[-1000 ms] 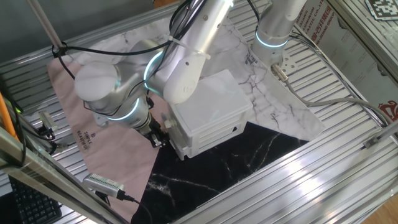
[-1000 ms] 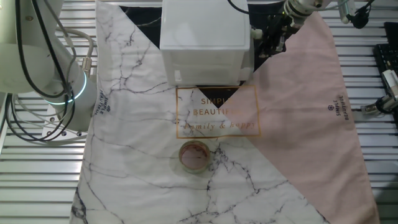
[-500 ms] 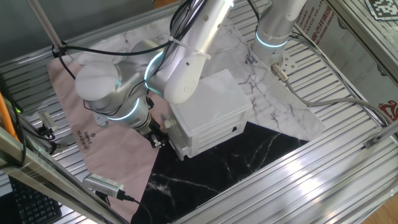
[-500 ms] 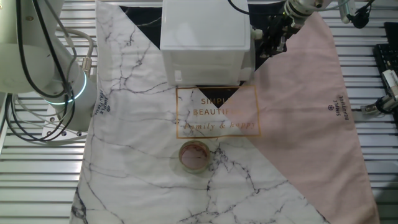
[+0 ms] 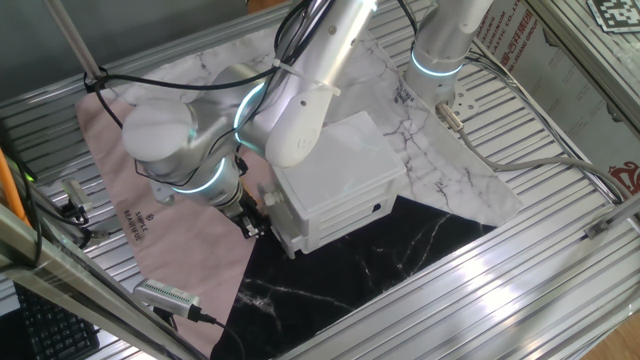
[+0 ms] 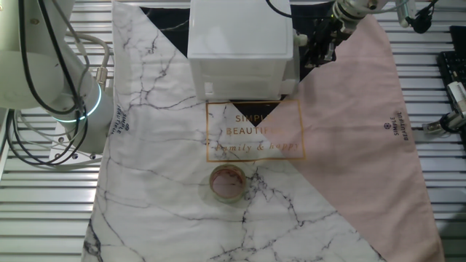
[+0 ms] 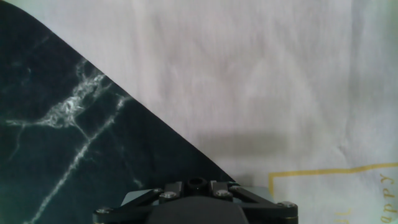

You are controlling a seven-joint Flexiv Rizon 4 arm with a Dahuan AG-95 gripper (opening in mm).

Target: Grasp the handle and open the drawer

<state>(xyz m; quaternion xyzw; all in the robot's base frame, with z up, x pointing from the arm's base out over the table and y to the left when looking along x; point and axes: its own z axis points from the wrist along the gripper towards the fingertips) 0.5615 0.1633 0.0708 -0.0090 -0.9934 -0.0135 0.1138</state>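
The small white cabinet (image 5: pixel 335 185) stands on the cloths, with a slatted side wall facing the lower right in one fixed view. The handle (image 5: pixel 378 210) shows as a whitish round knob on the drawer, which looks closed. In the other fixed view I see the cabinet's top (image 6: pixel 240 29) and its far face, and the knob. My gripper (image 5: pixel 250 217) hangs low in front of the cabinet's drawer, close to the knob; it also shows in the other fixed view (image 6: pixel 320 45). The hand view shows only the gripper's black base (image 7: pixel 194 202) over the cloths; no fingertips appear.
A brown round cup (image 6: pixel 227 182) sits on the marble-print cloth (image 6: pixel 160 160) behind the cabinet. A pink cloth (image 6: pixel 364 131) and a black marble cloth (image 5: pixel 340 280) lie around it. A second arm's base (image 5: pixel 440 50) stands at the back. A small device (image 5: pixel 165 294) lies on the slatted table.
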